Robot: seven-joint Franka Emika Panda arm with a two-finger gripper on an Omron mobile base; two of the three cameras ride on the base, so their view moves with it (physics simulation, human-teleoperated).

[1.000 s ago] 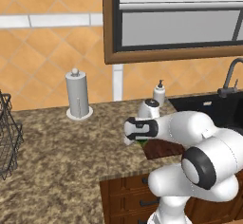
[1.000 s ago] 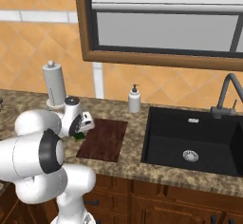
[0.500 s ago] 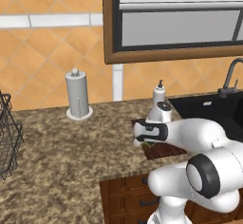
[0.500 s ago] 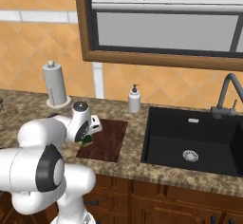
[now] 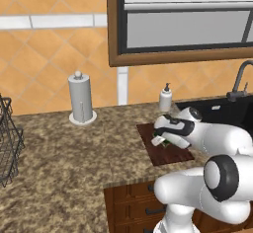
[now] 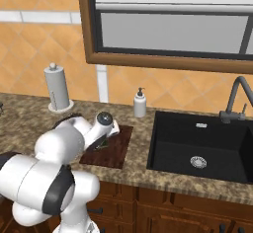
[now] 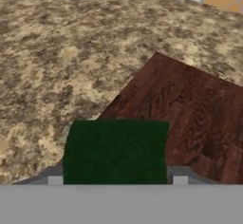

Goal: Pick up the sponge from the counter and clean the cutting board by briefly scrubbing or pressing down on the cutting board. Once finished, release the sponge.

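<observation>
My gripper point(image 7: 117, 178) is shut on the sponge point(image 7: 116, 149), a dark green block that spans the gap between the fingertips point(image 7: 55, 180). The sponge sits low over the left half of the cutting board point(image 7: 190, 109), a reddish-brown wooden rectangle on the speckled counter point(image 7: 57, 66). I cannot tell whether sponge and wood touch. From the left base view the gripper point(image 5: 160, 139) points down at the cutting board point(image 5: 165, 157), a sliver of green sponge point(image 5: 166, 142) beneath it. In the right base view the gripper point(image 6: 104, 139) hangs over the cutting board point(image 6: 116, 150).
A paper towel holder point(image 5: 81, 98) stands at the back left and a soap bottle point(image 5: 165, 98) just behind the board. The black sink point(image 6: 202, 148) with its faucet point(image 6: 237, 98) lies right of the board. A wire basket point(image 5: 7, 143) stands at the far left.
The arm has swung right, toward the sink, carrying the sponge from the board's left edge to a spot over the board, and the hand has come lower.
</observation>
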